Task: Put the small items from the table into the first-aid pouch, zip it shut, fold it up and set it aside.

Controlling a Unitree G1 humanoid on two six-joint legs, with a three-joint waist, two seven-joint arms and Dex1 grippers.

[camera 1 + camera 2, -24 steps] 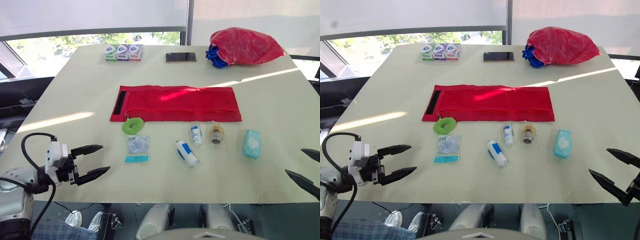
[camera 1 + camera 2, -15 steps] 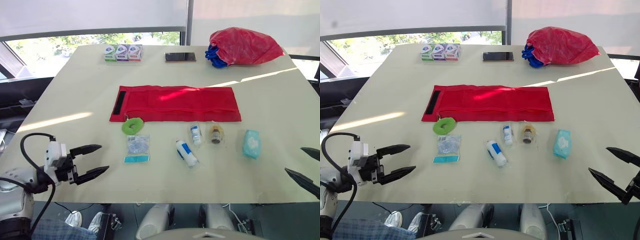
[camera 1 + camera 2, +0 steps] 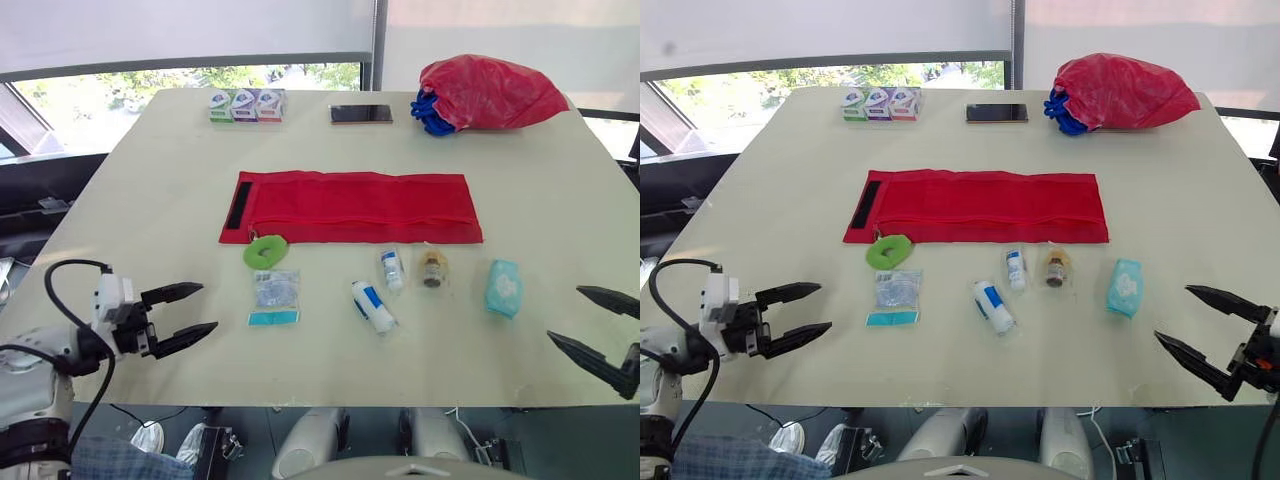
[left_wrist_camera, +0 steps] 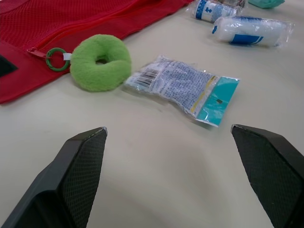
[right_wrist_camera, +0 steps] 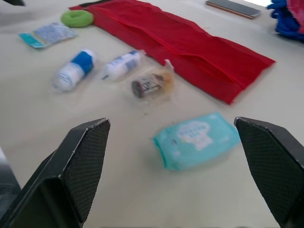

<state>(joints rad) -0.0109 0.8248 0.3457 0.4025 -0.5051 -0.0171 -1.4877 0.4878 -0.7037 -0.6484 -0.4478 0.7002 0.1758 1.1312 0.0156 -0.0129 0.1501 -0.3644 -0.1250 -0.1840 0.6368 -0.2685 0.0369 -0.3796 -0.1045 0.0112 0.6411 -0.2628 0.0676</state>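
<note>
The red first-aid pouch [image 3: 355,206] lies flat and unfolded across the middle of the table, a green fuzzy ring [image 3: 265,250] at its zipper pull. In front of it lie a clear sachet with a teal end [image 3: 275,296], a white-and-blue roll [image 3: 372,305], a small white bottle [image 3: 392,269], a brown vial in a bag [image 3: 432,268] and a teal wipes pack [image 3: 503,288]. My left gripper [image 3: 183,317] is open near the front left edge, left of the sachet [image 4: 183,88]. My right gripper [image 3: 1198,328] is open at the front right, close to the wipes pack [image 5: 196,139].
At the table's far edge stand three small boxes [image 3: 247,104], a dark phone [image 3: 361,114] and a red bag over something blue [image 3: 485,93]. The table's front edge [image 3: 330,400] runs just beneath both grippers.
My right gripper has moved in over the table's front right corner toward the wipes pack. My left gripper has shifted slightly and stays open.
</note>
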